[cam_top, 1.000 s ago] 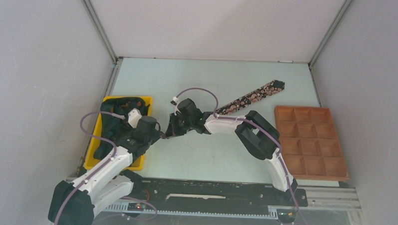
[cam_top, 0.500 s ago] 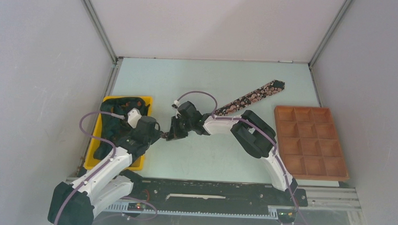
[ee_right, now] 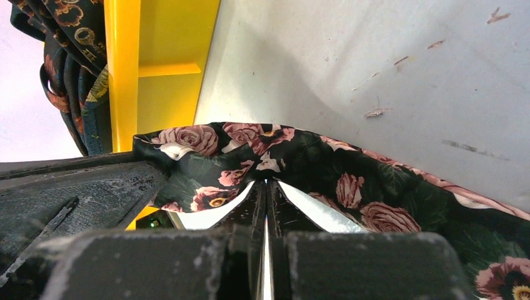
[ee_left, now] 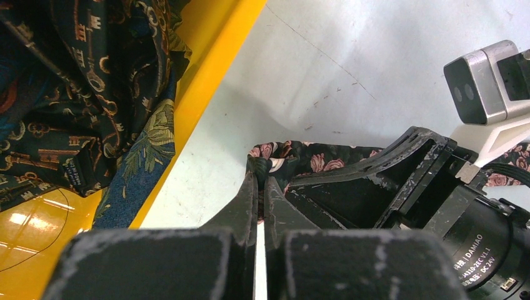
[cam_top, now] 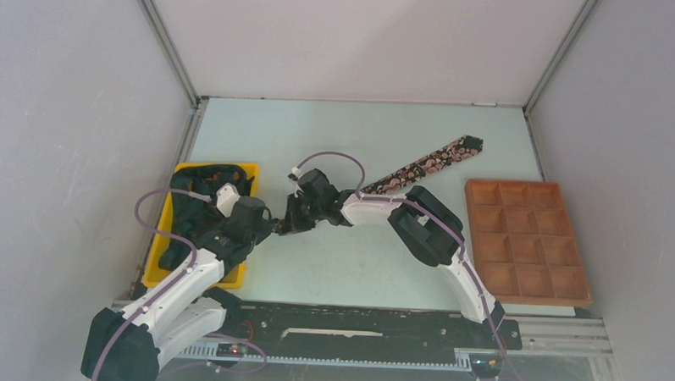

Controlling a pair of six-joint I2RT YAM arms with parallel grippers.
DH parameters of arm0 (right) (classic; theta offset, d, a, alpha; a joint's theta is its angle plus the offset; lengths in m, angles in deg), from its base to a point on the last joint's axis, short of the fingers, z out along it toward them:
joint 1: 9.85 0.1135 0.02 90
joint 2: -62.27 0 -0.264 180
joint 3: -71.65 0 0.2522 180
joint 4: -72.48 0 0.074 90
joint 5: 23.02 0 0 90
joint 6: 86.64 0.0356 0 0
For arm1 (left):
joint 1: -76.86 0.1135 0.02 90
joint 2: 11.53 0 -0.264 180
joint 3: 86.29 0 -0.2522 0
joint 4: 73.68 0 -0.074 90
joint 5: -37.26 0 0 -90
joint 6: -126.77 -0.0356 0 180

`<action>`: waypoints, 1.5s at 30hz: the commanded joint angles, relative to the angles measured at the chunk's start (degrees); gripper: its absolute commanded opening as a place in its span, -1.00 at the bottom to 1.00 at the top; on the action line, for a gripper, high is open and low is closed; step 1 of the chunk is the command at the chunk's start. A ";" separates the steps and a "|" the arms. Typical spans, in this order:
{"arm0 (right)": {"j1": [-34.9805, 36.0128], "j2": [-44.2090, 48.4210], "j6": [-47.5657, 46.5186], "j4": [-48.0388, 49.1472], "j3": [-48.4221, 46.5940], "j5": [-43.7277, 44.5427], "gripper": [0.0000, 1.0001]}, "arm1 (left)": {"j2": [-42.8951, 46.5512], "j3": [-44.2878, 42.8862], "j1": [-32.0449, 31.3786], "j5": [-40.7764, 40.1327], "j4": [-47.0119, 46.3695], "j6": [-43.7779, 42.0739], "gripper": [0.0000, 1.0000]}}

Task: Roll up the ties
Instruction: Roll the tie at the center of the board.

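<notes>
Just right of the yellow tray (cam_top: pixel 154 267), the two pincers meet low over the tabletop (cam_top: pixel 348 267). The left pincer (ee_left: pixel 260 181) is pressed together on the narrow end of the floral tie (ee_right: pixel 350 181). The right pincer (ee_right: pixel 265 187), just beside it, pinches the same end. Beyond them the tie lies flat, running away from the tray toward the far right. Dark patterned fabric (ee_left: pixel 75 94) fills the tray.
</notes>
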 commanded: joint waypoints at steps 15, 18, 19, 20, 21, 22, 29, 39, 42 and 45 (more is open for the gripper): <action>-1.48 6.70 -0.93 2.41 2.36 -1.05 -1.00 | -1.10 -1.59 0.20 -3.46 0.42 -0.95 -1.00; -1.41 5.01 -0.91 1.44 -0.23 -0.51 -1.00 | -0.93 -1.51 0.20 -3.43 0.40 -0.94 -1.00; -1.30 4.29 -0.85 1.18 -1.07 -0.40 -1.00 | -0.94 -1.51 0.19 -3.45 0.46 -0.86 -1.00; -1.23 3.54 -0.82 0.89 -1.88 -0.36 -1.00 | -0.85 -1.51 0.19 -3.40 0.47 -0.81 -1.00; -1.15 2.80 -0.78 0.66 -2.67 -0.28 -1.00 | -0.87 -1.51 0.17 -3.34 0.53 -0.77 -1.00; -1.00 2.12 -0.80 0.33 -3.37 -0.19 -1.00 | -0.80 -1.51 0.16 -3.26 0.50 -0.70 -1.00; 0.44 -2.01 -0.87 -1.10 -5.81 0.10 -1.00 | -0.41 -1.42 0.23 -3.01 0.48 -0.42 -1.00; -0.20 -3.09 -1.27 -1.66 -6.70 0.44 -1.00 | -1.05 -1.58 0.18 -3.01 0.42 -0.15 -1.00; -0.96 -0.48 -2.39 -2.29 -5.52 1.56 -1.00 | -1.18 -1.51 0.13 -3.07 0.41 -0.23 -1.00; -1.03 3.25 -3.59 -3.07 -3.28 3.58 -1.00 | -1.11 -1.66 0.15 -3.16 0.46 -0.24 -1.00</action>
